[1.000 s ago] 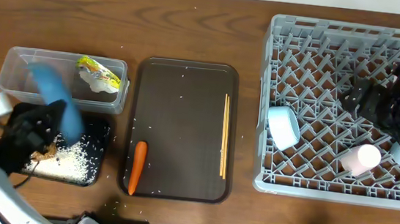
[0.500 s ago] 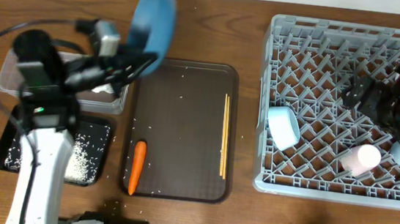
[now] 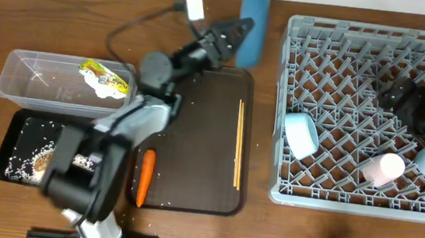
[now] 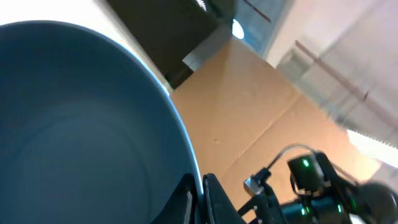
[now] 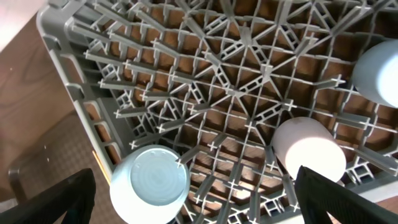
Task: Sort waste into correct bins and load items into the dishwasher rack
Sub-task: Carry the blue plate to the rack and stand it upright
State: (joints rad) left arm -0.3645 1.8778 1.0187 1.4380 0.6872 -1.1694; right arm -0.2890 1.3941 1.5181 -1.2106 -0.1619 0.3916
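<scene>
table: brown wood | serving tray: dark brown, flat on table, mid-frame

blue plate on edge, beside grey rack

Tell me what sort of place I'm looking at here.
Probably a robot test bench staged as a dish-clearing station: a grey dishwasher rack holding a pink cup, a brown serving tray with chopsticks, on a wooden table.

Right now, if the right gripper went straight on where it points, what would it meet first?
Probably the grey rack's bare pegs, between the pale bowl and pink cup; depth is unclear.
</scene>
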